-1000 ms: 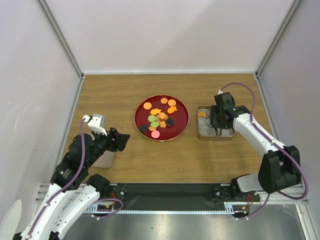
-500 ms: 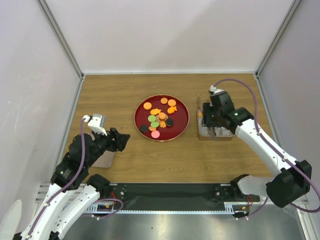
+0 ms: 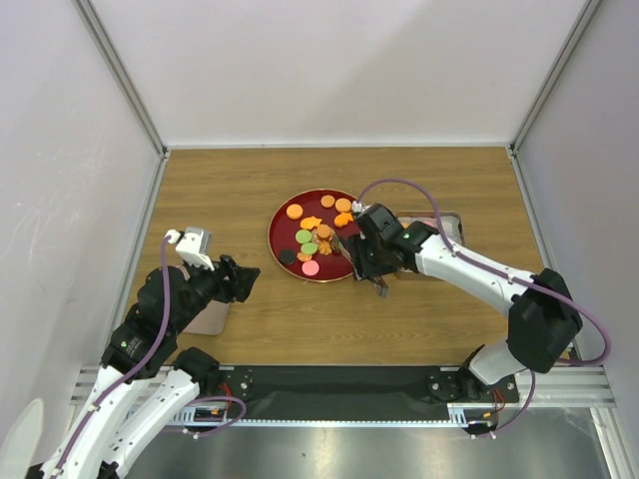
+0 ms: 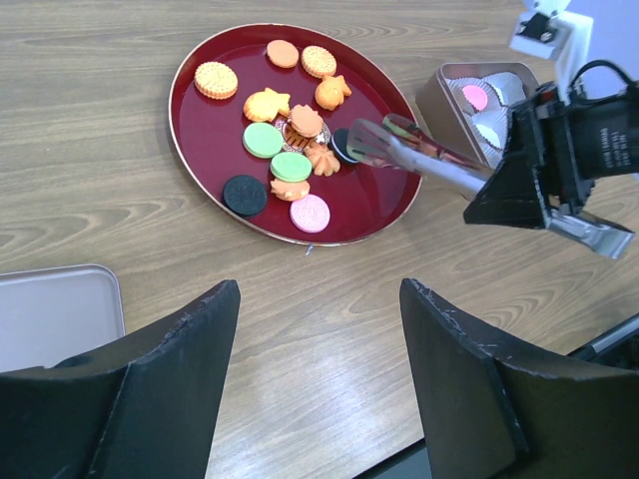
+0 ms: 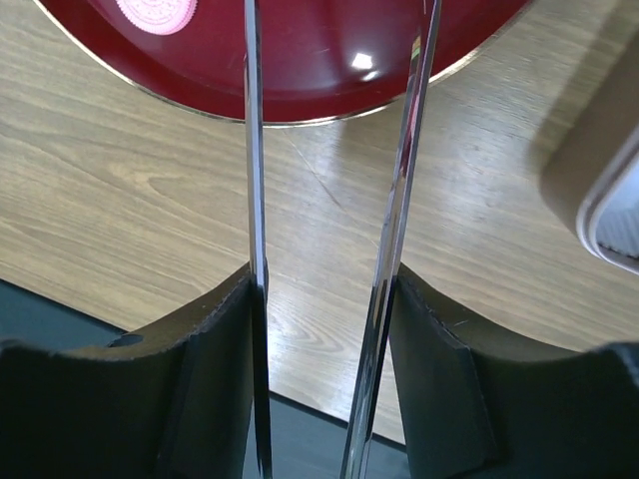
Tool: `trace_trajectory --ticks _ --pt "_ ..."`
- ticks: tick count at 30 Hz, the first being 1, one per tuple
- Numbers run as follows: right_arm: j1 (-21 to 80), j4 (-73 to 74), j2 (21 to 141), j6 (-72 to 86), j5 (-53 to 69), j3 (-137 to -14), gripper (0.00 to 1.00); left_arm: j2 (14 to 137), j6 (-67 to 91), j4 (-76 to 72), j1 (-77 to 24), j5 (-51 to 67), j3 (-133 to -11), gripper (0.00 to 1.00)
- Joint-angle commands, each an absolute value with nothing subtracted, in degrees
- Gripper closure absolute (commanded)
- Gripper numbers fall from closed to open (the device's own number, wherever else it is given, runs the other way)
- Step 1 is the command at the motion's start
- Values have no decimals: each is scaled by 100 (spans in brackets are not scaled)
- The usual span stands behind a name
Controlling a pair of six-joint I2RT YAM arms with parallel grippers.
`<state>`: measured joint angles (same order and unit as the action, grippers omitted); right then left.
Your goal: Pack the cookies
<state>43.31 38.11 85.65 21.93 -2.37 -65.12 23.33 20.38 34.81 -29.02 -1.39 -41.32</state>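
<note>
The cookies (image 3: 310, 242) lie on a dark-red plate (image 3: 277, 232): orange, green, pink and black rounds and a few orange fish shapes. In the left wrist view they show as a cluster (image 4: 291, 166) on the plate (image 4: 212, 125). My right gripper (image 3: 371, 263) is shut on metal tongs (image 4: 424, 163). The tongs' arms (image 5: 253, 150) stand apart, with their tips over the plate's right side by a black cookie (image 4: 342, 147). The metal tin (image 4: 442, 95) holds paper cups and a pink cookie (image 4: 475, 97). My left gripper (image 4: 319, 291) is open and empty over bare wood.
The tin (image 3: 448, 222) sits right of the plate, partly behind my right arm. A flat grey lid (image 4: 55, 314) lies on the table under my left arm (image 3: 208, 321). The table's near edge shows dark below my right fingers.
My right arm has swung left from above the tin to the plate's right edge, carrying the tongs. The left arm has not moved.
</note>
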Motion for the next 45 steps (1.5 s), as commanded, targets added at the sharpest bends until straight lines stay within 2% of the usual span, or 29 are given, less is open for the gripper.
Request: trace_trajectory --ticks 1,16,22,27,32,45 --pt "4386 3472 8675 2268 -185 -6768 45 2373 1916 3287 -2927 -220 -4157 28" --pt "4360 3331 9202 2259 -158 -6987 46 2320 1925 3278 -2927 -211 -4157 28" --pt "4280 3322 9281 2268 -114 -7014 51 2320 1925 3278 -2927 -193 -4157 28" --pt "4245 3331 9229 2268 -105 -7040 59 2312 1925 3287 -2927 -193 -4157 28" --pt "4175 3427 8965 2268 -175 -7084 66 2303 1925 3278 -2927 -193 -4149 28" --pt "3719 4174 7735 2198 -694 -7181 67 2285 1916 3270 -2927 -185 -4148 28"
